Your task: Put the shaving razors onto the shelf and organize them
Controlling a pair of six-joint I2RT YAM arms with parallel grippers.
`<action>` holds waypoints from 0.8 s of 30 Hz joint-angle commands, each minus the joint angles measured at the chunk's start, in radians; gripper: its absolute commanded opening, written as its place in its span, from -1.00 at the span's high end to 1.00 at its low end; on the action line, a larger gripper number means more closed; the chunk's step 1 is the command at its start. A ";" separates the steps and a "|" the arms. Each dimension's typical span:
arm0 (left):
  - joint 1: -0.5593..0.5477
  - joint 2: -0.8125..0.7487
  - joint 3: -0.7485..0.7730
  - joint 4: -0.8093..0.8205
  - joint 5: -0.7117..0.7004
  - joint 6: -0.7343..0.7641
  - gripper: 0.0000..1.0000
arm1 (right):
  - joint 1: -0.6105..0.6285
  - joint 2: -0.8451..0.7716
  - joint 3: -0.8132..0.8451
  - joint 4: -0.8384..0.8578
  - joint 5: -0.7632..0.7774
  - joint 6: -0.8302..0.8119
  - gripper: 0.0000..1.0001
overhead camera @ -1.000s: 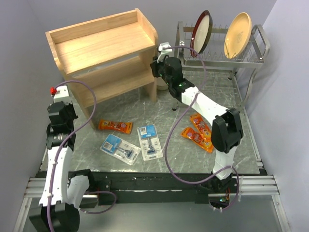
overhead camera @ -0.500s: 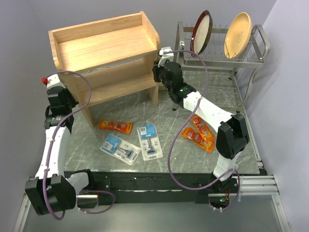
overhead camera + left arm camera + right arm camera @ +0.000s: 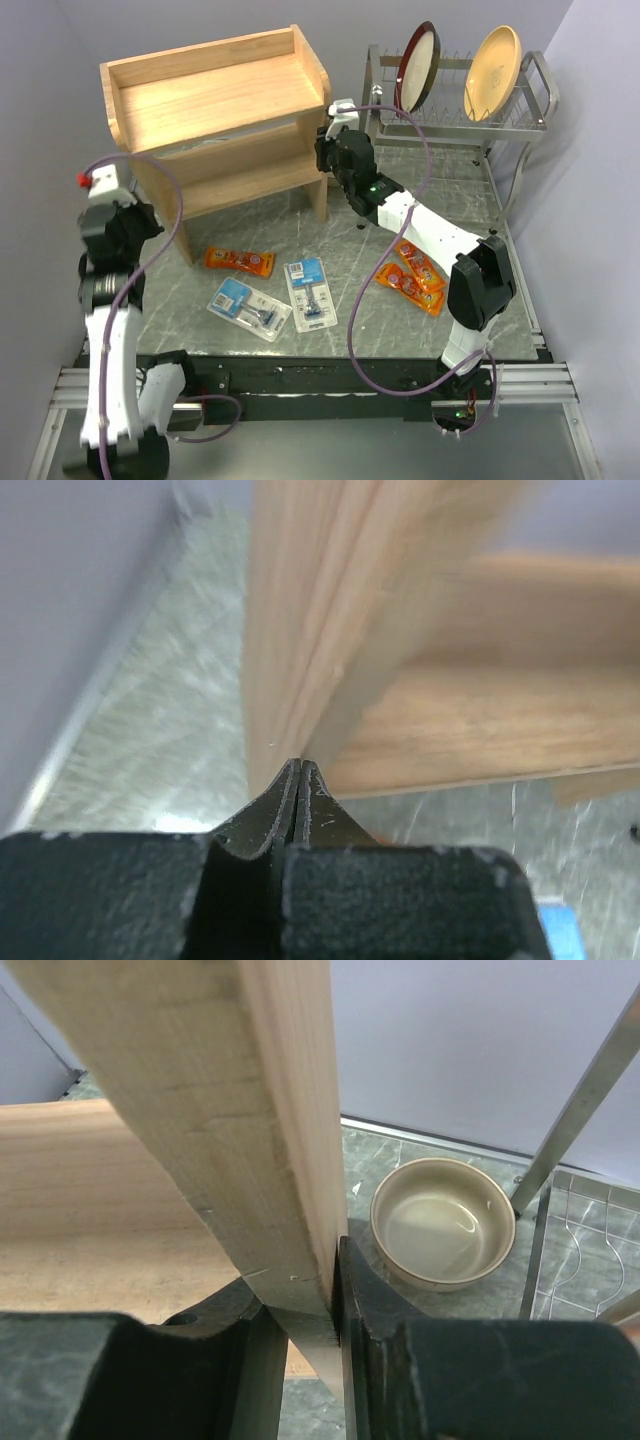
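My right pincer (image 3: 318,1295) is clamped on the shelf (image 3: 220,100), on its right side panel (image 3: 255,1110), with one finger on each face of the board. My left pincer (image 3: 300,778) is pressed together with nothing in it. Its tips are just at the front edge of the shelf's left side panel; can't tell if they touch.

Just past my right pincer a tan bowl (image 3: 443,1222) sits on the table (image 3: 350,215), between the shelf and a wire dish rack (image 3: 470,125) with two upright plates (image 3: 417,65).

All five razor packs lie flat on the table in front of the shelf, none on it. One orange pack (image 3: 239,261) is near the shelf's left front leg, long axis left-right. The two blister packs are nearer my bases: one (image 3: 249,307) slanted, one (image 3: 310,294) running roughly near-far. Two more orange packs (image 3: 408,283) lie side by side, touching and slanted, beside my right forearm.

The shelf's long axis runs left-right, slightly skewed, with the open front toward my bases.
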 commanded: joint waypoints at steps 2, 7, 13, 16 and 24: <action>0.001 0.220 0.071 0.085 0.078 0.013 0.99 | 0.045 -0.051 0.035 0.013 -0.098 0.200 1.00; 0.003 0.319 0.119 0.171 0.047 0.074 0.99 | 0.042 -0.063 0.024 0.020 -0.092 0.191 1.00; 0.009 0.293 0.173 0.057 0.108 0.059 0.99 | 0.042 -0.077 0.009 0.048 -0.173 0.142 0.23; 0.009 0.184 0.139 -0.032 0.231 0.045 0.67 | 0.040 -0.115 0.004 0.025 -0.240 0.085 -0.51; 0.009 0.066 0.105 -0.247 0.557 0.300 -0.99 | 0.037 -0.408 -0.280 -0.165 -0.308 -0.028 -0.89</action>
